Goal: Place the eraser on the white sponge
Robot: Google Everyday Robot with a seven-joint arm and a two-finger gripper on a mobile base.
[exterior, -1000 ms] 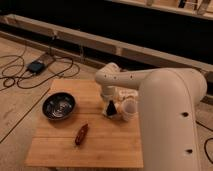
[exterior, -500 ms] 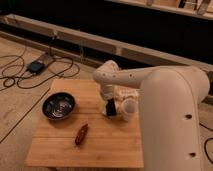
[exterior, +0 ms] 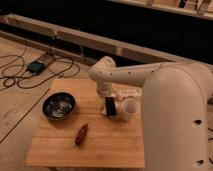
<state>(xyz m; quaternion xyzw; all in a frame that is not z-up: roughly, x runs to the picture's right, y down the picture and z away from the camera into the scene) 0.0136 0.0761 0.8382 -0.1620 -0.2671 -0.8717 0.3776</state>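
My gripper (exterior: 108,100) hangs over the middle of the wooden table (exterior: 60,145), its arm reaching in from the right. It is shut on the eraser (exterior: 110,107), a flat black block that stands on end under the wrist, just above or touching the tabletop. The white sponge (exterior: 129,93), a small off-white block, lies just right of the gripper near the table's far edge, partly behind the arm.
A white round cup (exterior: 130,108) stands right beside the eraser. A dark metal bowl (exterior: 58,106) sits on the table's left side. A reddish-brown elongated object (exterior: 81,134) lies toward the front. Cables and a small box (exterior: 36,66) are on the floor at left.
The gripper and the eraser have shifted only slightly, staying between the cup and the table's middle. Nothing else has moved.
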